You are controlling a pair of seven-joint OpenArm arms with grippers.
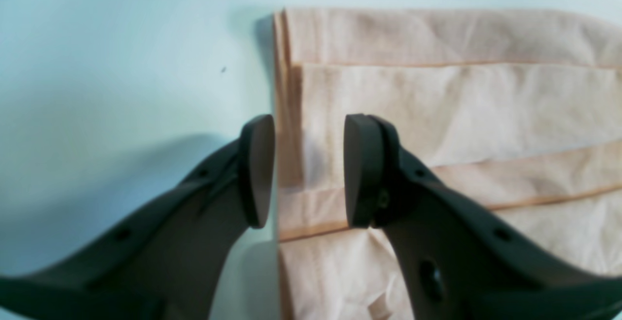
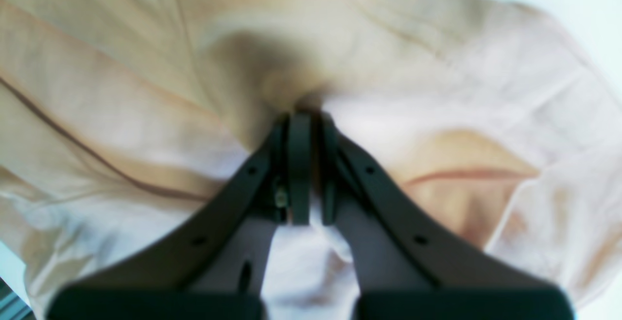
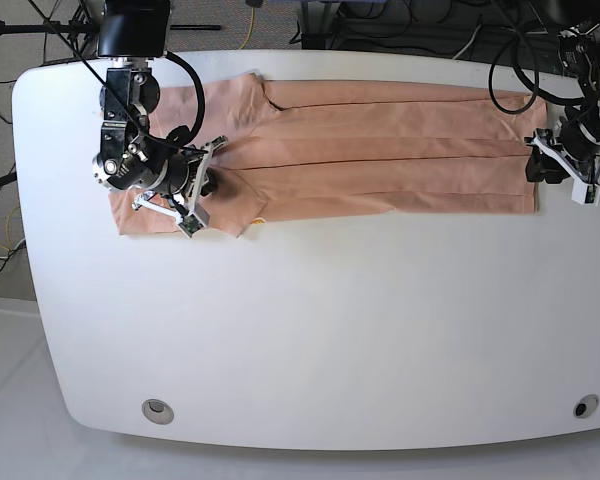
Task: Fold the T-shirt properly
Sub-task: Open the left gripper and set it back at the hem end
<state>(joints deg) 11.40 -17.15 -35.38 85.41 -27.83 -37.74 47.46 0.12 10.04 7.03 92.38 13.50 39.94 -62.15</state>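
Two grippers work at opposite ends of one long strip of cloth. The right gripper (image 2: 307,164) has its jaws pressed together on a pinch of the T-shirt (image 3: 380,150), with pale peach fabric bunched up around and between the dark fingers (image 2: 299,174). In the base view this gripper sits over the sleeve end of the shirt, near the left edge of the table (image 3: 310,340).

The left gripper (image 1: 309,169) stands partly open with nothing between its pads. One pad (image 1: 257,169) hangs over bare table just outside the cloth, and the other is over the fabric, so the jaws straddle the straight end edge of the shirt. Whether the pads touch the cloth I cannot tell. In the base view this gripper is at the right edge of the table, just beside the hem end.

The T-shirt lies flat along the far edge of the table, folded lengthwise into a narrow band with several stacked layers showing as parallel creases. The sleeve end on the left is wider and more rumpled.
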